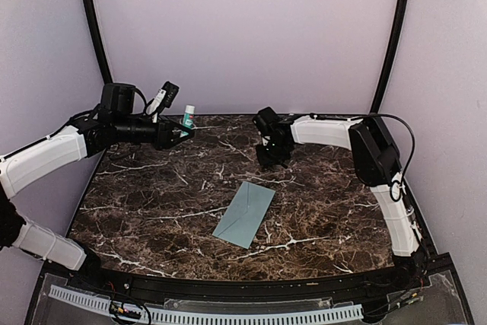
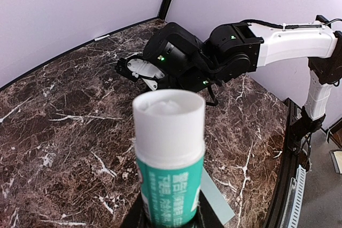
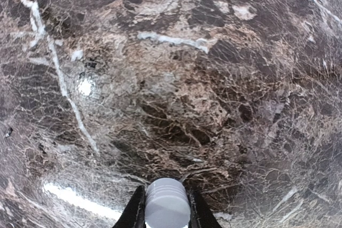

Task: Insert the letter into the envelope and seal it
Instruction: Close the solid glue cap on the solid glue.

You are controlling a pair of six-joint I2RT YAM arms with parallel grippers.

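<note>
Pale blue-grey paper envelope: one, flat on marble table. Left gripper clamps one white-green glue stick, label unreadable. Right gripper pinches one white ribbed cap.

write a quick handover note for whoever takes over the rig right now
Left gripper: shut on the glue stick, uncapped, held upright over the table's far left.
Right gripper: shut on a small ribbed cap, over the far middle.
Envelope: flat mid-table, neither arm touching it. No letter in view; possibly inside.
Left to do: put the cap back on the glue stick.
</note>
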